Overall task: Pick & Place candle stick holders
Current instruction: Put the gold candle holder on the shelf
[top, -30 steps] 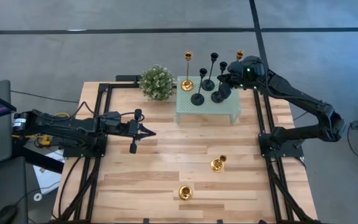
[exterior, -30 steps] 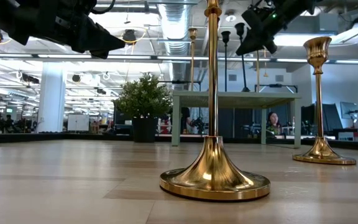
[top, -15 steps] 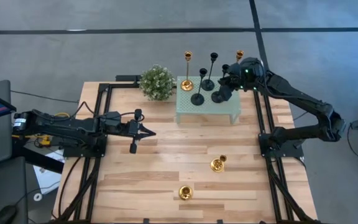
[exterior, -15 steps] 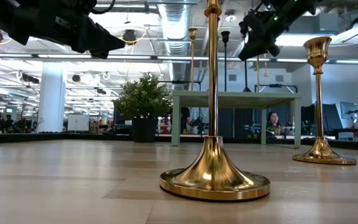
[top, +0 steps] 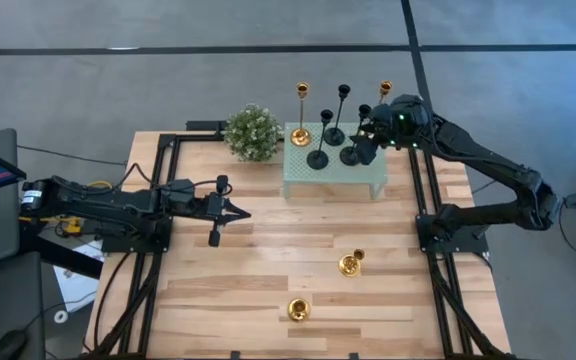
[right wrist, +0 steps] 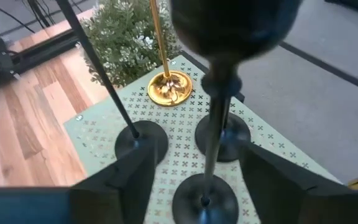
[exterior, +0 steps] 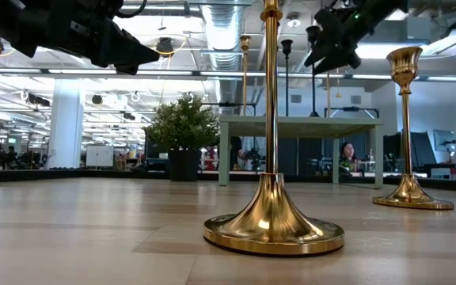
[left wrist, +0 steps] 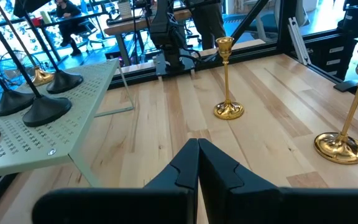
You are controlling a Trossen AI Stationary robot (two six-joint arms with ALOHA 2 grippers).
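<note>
Currently right gripper (right wrist: 207, 180) is sitting with fingers apart around the upright stem of a black candle holder (right wrist: 211, 143), left gripper (left wrist: 197, 163) idling closed, well apart.

left gripper (top: 215, 213) held well above the table with its fingers pressed together, arm stretched sideways; right gripper (top: 366, 140) raised, fingers parted, arm bent at the elbow.

Looking straight down from overhead, taking in the whole table (top: 268, 260) and both arms. Sitting at tabletop level, facing across toward the room, very close to a gold holder (exterior: 273, 158). Mounted behind the left gripper (left wrist: 197, 162), facing ahead across the boards. Mounted behind the right gripper (right wrist: 197, 168), close above the mint stand (right wrist: 104, 134), shared with the overhead and left wrist views.
</note>
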